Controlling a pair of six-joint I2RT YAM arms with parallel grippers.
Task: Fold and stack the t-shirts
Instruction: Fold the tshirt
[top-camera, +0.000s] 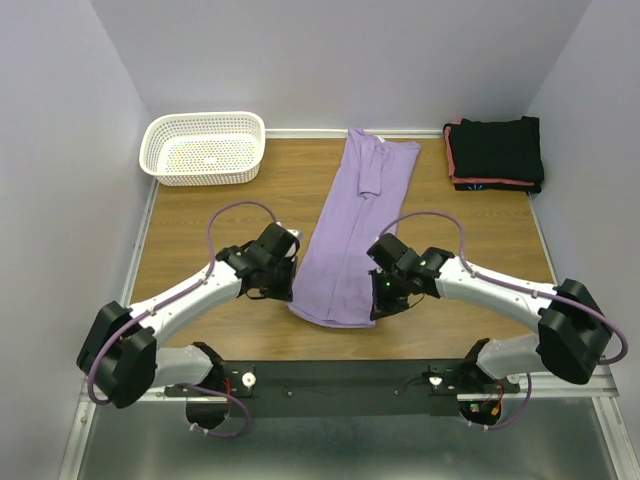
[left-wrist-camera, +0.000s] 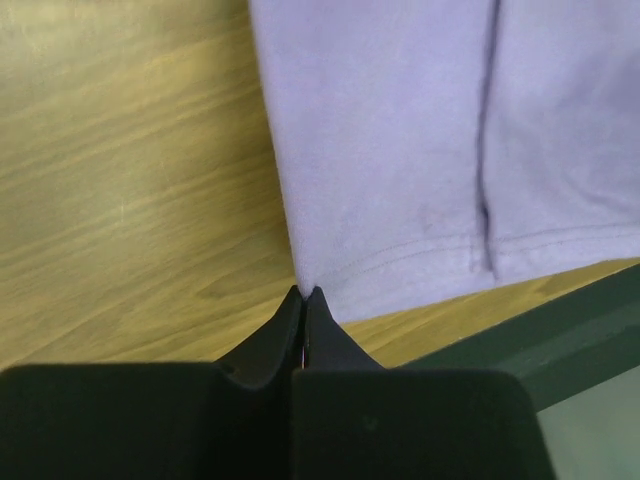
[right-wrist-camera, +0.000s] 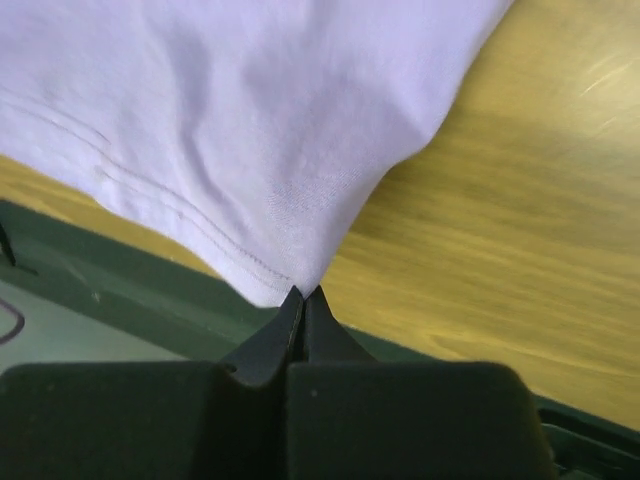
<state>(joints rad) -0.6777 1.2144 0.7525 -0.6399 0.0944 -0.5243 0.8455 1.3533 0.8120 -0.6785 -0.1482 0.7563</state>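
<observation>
Wrists angled inward and low, left gripper (left-wrist-camera: 303, 292) and right gripper (right-wrist-camera: 303, 292) clamp the 2 near hem corners of the soft lavender cloth t-shirt (top-camera: 345, 235).

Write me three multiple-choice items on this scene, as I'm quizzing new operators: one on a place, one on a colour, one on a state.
1. Where on the table does the basket stand?
A. far left corner
B. far right corner
C. near right corner

2. What colour is the spread-out shirt?
A. black
B. lavender
C. white

3. How do the left gripper and right gripper stand?
A. both open above the shirt
B. both shut on the shirt's near corners
C. left shut, right open

Key:
1 A, the top view shows it at the far left.
2 B, all three views show lavender cloth.
3 B, each wrist view shows fingertips closed on a hem corner.
</observation>
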